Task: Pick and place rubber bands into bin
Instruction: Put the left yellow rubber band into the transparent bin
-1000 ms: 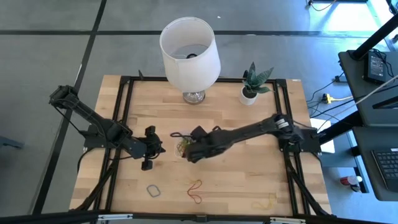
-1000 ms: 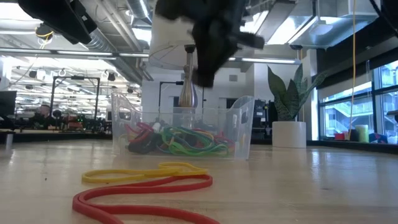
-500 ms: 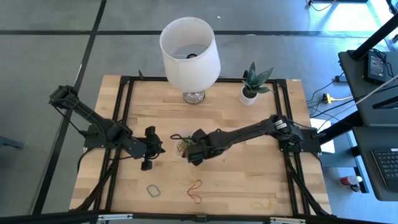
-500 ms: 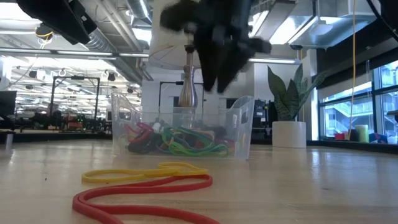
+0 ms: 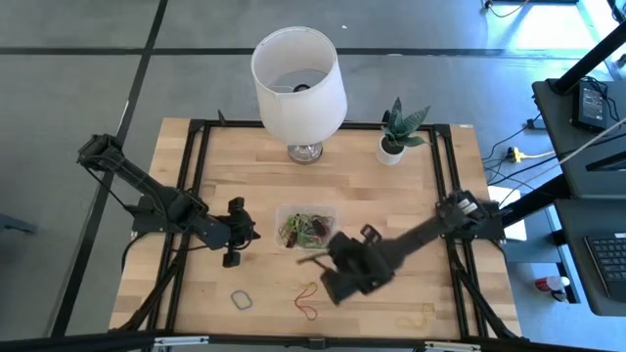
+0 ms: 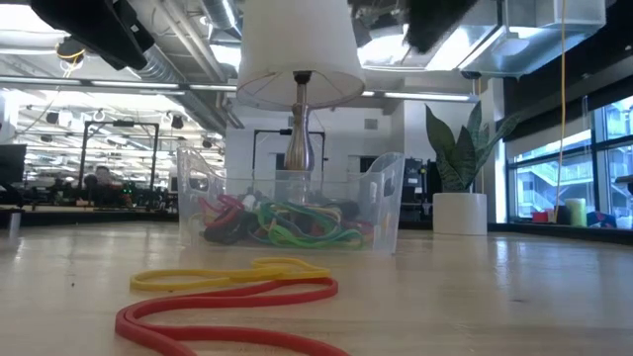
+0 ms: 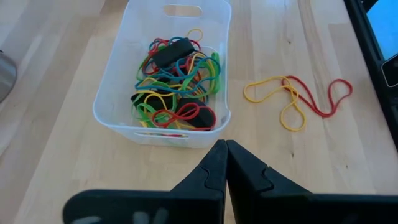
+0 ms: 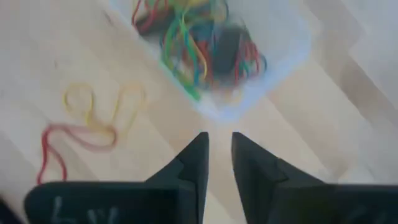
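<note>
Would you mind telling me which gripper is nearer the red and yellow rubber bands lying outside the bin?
The right gripper hovers just beside the red and yellow rubber bands; the left gripper waits farther off, left of the bin.

Right gripper: two dark fingers slightly parted, empty. Clear plastic rectangular bin holding tangled multicoloured rubber bands. Yellow and red rubber loops on light wooden tabletop, beside bin.

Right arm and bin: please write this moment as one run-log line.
right claw: open, empty, between bin and red-yellow rubber bands | left claw: shut, waiting left of bin | bin: holds many bands
</note>
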Controlling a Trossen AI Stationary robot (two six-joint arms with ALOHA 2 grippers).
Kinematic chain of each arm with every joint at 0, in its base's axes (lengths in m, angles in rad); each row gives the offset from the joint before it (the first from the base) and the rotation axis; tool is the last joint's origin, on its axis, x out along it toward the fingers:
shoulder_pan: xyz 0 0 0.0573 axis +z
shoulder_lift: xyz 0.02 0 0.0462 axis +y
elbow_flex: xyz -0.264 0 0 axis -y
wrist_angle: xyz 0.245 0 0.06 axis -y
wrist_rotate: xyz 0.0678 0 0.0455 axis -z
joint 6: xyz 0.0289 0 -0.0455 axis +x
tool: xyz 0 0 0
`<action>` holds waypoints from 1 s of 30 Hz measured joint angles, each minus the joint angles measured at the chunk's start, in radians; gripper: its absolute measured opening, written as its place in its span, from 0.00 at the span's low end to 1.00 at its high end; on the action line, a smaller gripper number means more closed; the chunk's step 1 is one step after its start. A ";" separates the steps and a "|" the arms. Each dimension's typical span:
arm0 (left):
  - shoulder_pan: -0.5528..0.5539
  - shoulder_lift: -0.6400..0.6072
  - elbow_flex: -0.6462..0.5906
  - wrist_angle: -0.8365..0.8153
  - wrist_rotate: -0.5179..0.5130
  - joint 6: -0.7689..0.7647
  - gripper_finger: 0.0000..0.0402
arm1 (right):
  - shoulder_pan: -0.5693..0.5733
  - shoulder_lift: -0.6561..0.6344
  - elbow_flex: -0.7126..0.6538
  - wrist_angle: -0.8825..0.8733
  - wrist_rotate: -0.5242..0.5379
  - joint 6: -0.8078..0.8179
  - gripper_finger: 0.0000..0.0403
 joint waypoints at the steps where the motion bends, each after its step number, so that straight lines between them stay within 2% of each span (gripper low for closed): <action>1: 0.000 0.000 0.000 0.000 -0.001 0.000 0.01 | 0.021 0.000 0.000 -0.016 0.001 0.023 0.17; 4: 0.000 0.000 0.000 0.003 -0.010 0.027 0.01 | 0.076 0.000 -0.020 -0.034 0.002 0.091 0.12; 8: -0.011 0.004 0.007 0.052 0.027 0.080 0.01 | 0.155 -0.002 -0.053 -0.083 0.004 0.162 0.05; 12: -0.046 0.067 0.085 0.043 -0.059 0.067 0.01 | 0.235 -0.019 -0.153 -0.063 -0.009 0.243 0.01; 18: -0.082 0.238 0.276 -0.092 -0.140 0.047 0.01 | 0.343 -0.132 -0.374 0.133 -0.016 0.337 0.01; 24: -0.083 0.427 0.479 -0.241 -0.142 -0.067 0.01 | 0.425 -0.280 -0.625 0.299 -0.013 0.403 0.01; 30: -0.084 0.598 0.628 -0.316 -0.128 -0.223 0.01 | 0.458 -0.388 -0.799 0.405 -0.009 0.399 0.01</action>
